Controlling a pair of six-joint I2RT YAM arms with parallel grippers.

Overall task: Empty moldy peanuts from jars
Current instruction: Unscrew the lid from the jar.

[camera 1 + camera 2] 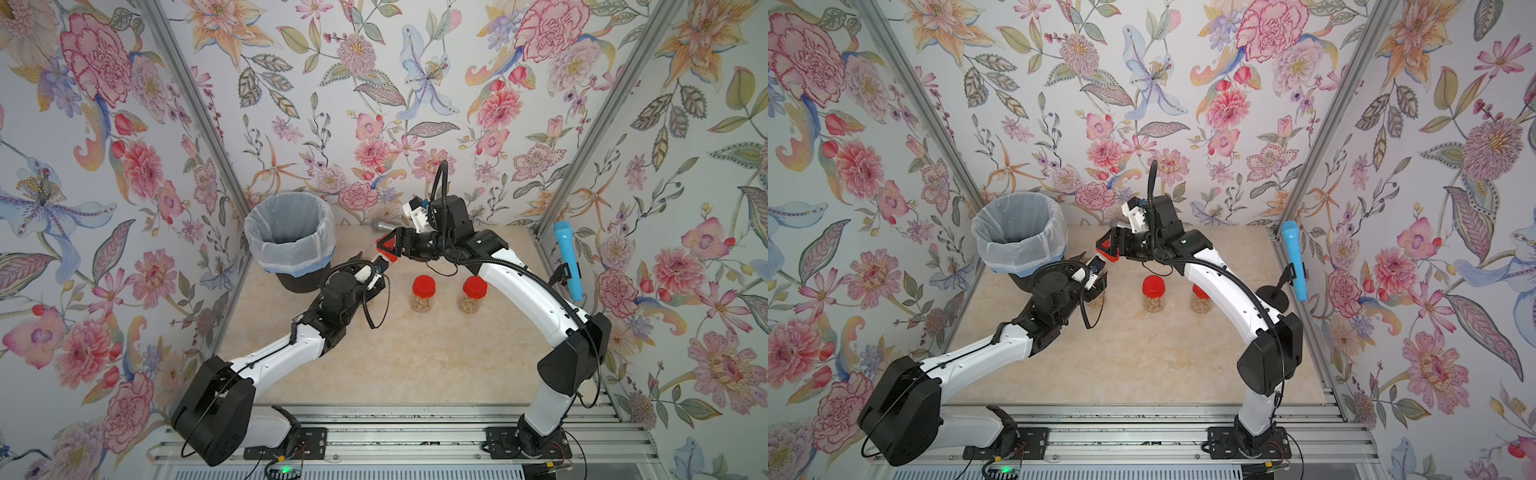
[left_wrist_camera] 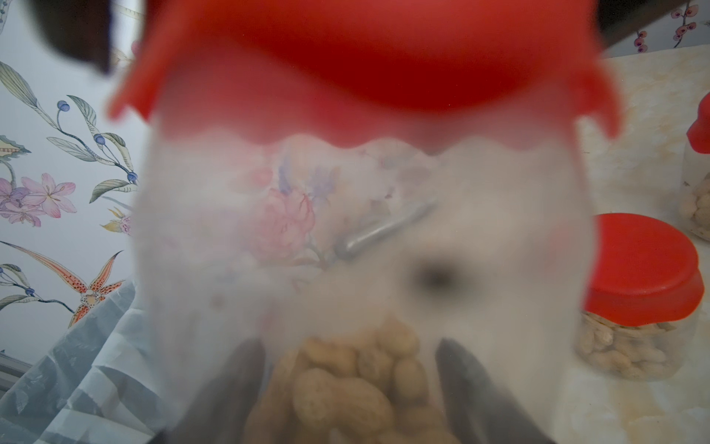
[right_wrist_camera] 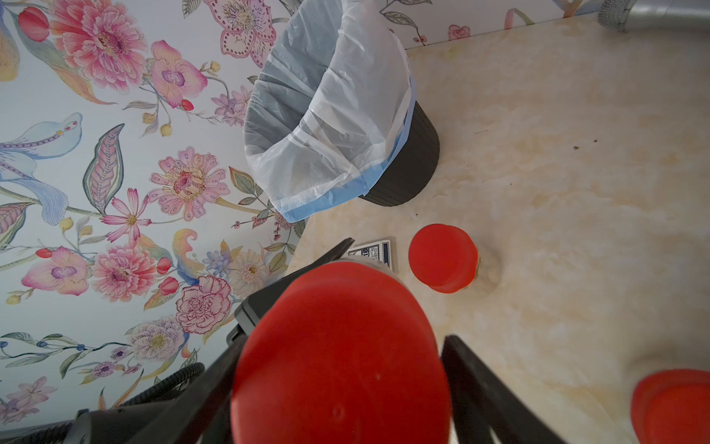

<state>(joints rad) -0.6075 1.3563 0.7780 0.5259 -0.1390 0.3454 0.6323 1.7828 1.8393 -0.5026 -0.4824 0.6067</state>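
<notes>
Peanuts [image 2: 338,399], pale and in their shells, heaped in the bottom of a clear jar [image 2: 365,215] capped with a red lid [image 2: 365,57]. Gripped around the lower body by the left gripper [image 2: 347,346], dark fingers pressed to either side of the plastic. Held raised above the table [image 1: 415,365], near the lined bin [image 1: 286,255] but not over its mouth. Flanked at the lid end by the right gripper [image 3: 342,346], one finger on each side of the lid (very close, yet impossible to tell whether clamped or a hair short of contact). Elsewhere on the table, upright, capped and with peanuts inside: a second jar [image 1: 423,297] and a third jar [image 1: 471,299], near each other and well apart from the bin. Judged to be the uncapping step for the raised jar, lid on and contents inside. Next move likely to call for a firm squeeze on the lid, then turning it against the left gripper's hold. After that, lifting the lid clear, and only then tipping the open mouth over the bin. Worth guarding against a slipping lid or a jar twisting in the left grip.
</notes>
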